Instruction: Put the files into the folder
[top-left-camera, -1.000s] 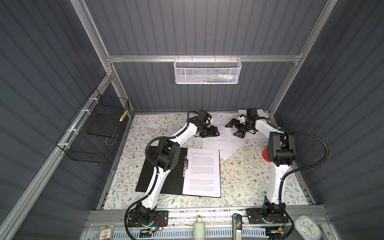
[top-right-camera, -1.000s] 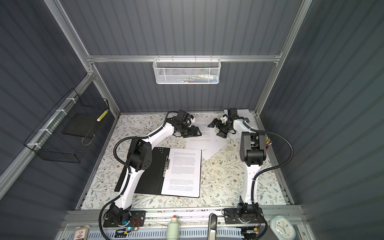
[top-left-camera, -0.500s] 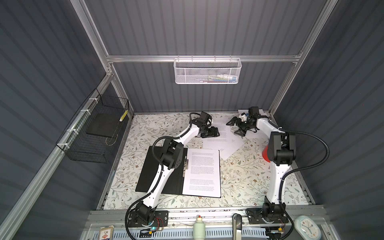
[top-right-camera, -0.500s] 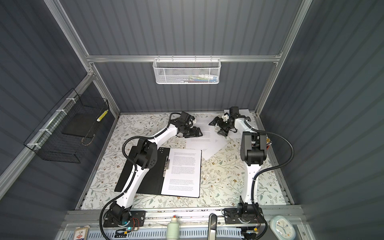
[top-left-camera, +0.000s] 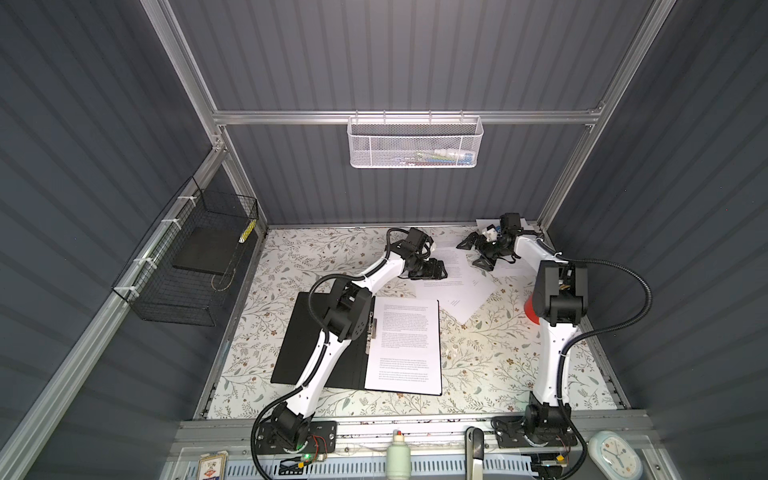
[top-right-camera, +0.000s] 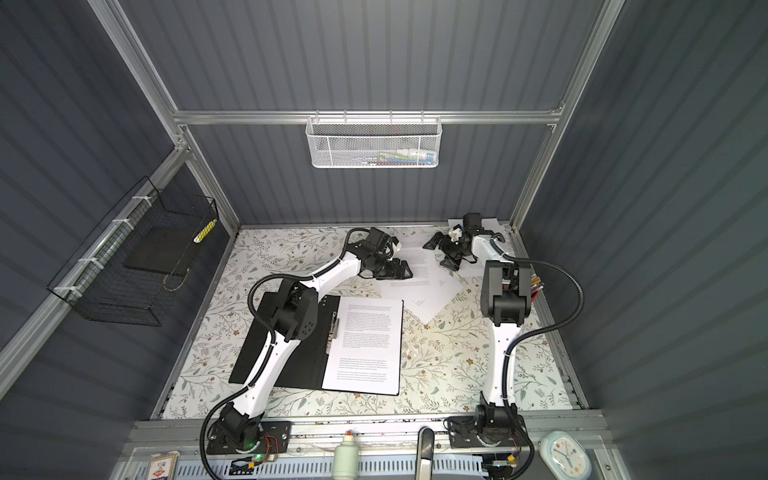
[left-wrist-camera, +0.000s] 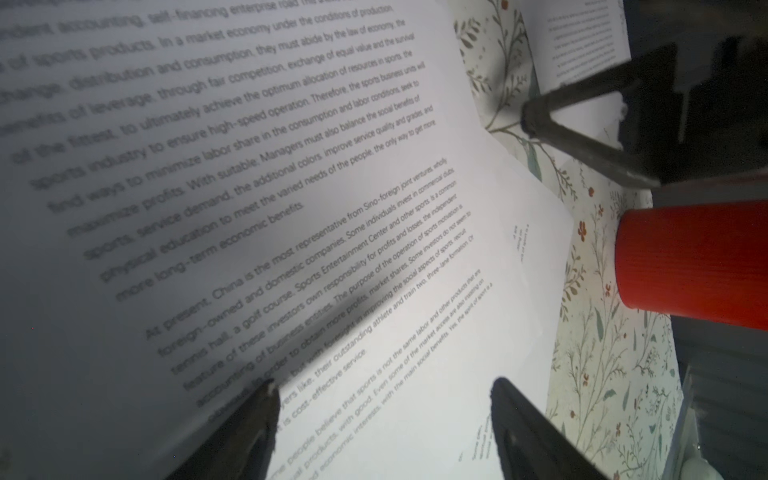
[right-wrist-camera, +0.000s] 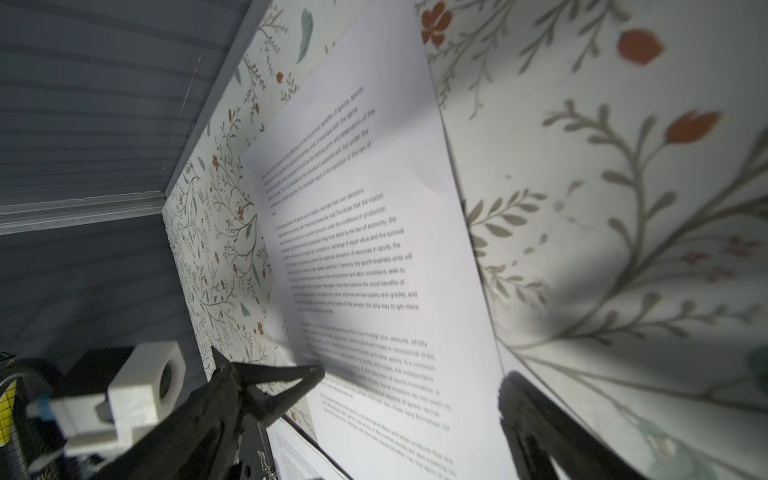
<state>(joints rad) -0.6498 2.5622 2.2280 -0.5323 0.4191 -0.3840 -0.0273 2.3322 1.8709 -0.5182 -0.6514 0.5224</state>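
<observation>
A table (top-left-camera: 498, 374) covered in pale floral print fills the floor of a cell with grey ribbed walls. Taking the far wall as twelve o'clock, the flat folder (top-left-camera: 299, 345) lies open at about seven o'clock from the centre, black inside upward. One white printed sheet (top-left-camera: 407, 345) already lies on its three o'clock leaf. The rest of the files, loose white sheets (top-left-camera: 465, 286) of small black text, lie fanned and overlapping at one o'clock, near a red ribbed cup (top-left-camera: 528, 309) at three o'clock. Little has shifted over the last second. The left arm has swung its elbow in toward the middle, and the left pincer (top-left-camera: 436, 270) has edged slightly farther onto the pile's nine o'clock side. The right pincer (top-left-camera: 478, 253) has held its place at the pile's twelve o'clock side, and the papers have slid a little toward three o'clock. In the wrist views the left pincer (left-wrist-camera: 382, 386) stands fairly wide, one fingertip (left-wrist-camera: 255, 419) at the top sheet's edge, holding nothing. The right pincer (right-wrist-camera: 411, 374) gapes at its widest, a fingertip (right-wrist-camera: 291, 372) at a sheet's border, also empty. I judge that the arms are settling in to separate the next sheet. No grasp is made yet, so most of the files are still outside the folder.
</observation>
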